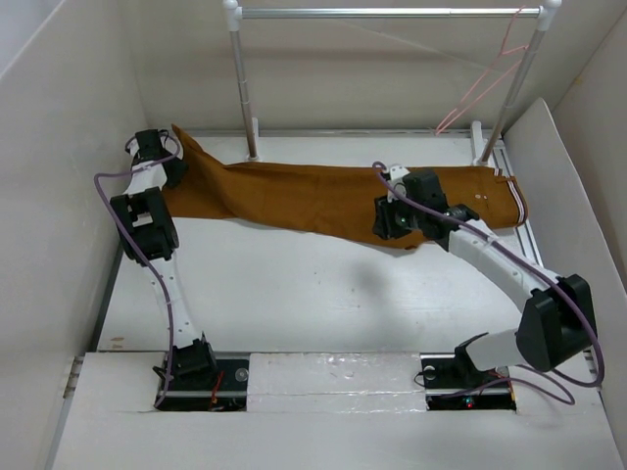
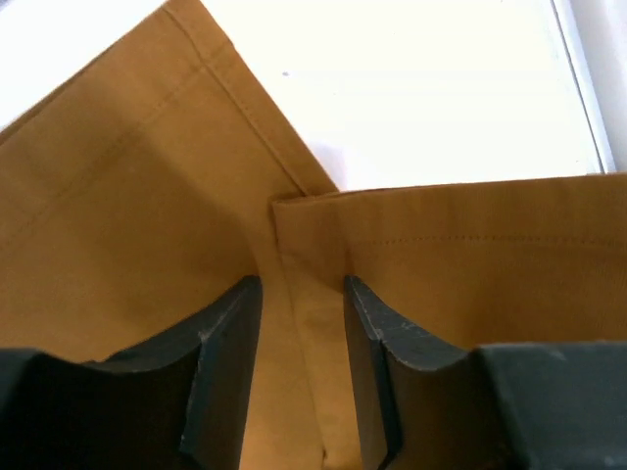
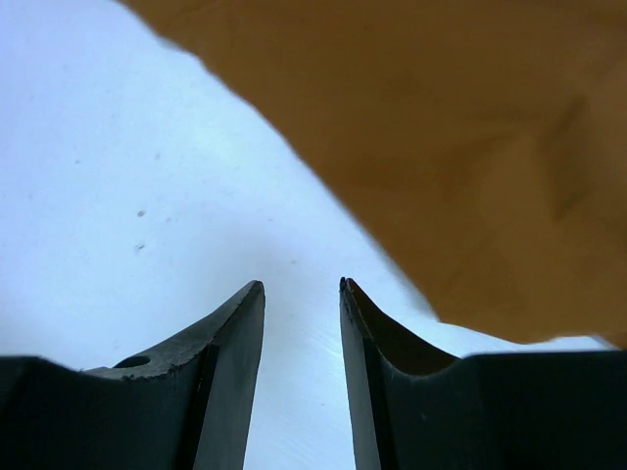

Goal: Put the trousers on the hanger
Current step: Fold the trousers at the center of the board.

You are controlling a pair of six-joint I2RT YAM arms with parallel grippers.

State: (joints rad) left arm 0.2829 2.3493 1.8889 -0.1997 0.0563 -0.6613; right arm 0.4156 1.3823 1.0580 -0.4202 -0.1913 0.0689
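Observation:
The rust-brown trousers (image 1: 294, 196) lie flat across the back of the table, waistband at the right, leg ends at the left. The pale-pink hanger (image 1: 480, 83) hangs from the right end of the rail. My left gripper (image 1: 167, 164) sits on the leg ends. In the left wrist view (image 2: 303, 284) its jaws stand apart, with the two hems (image 2: 127, 196) meeting between them. My right gripper (image 1: 385, 227) is at the near edge of the trousers, right of the middle. In the right wrist view (image 3: 302, 284) it is open and empty over bare table, the cloth (image 3: 441, 127) just beyond it.
A silver rail (image 1: 382, 13) on two white-footed posts stands across the back. White walls close in the left, back and right sides. A slanted white panel (image 1: 558, 176) leans at the right, next to the waistband.

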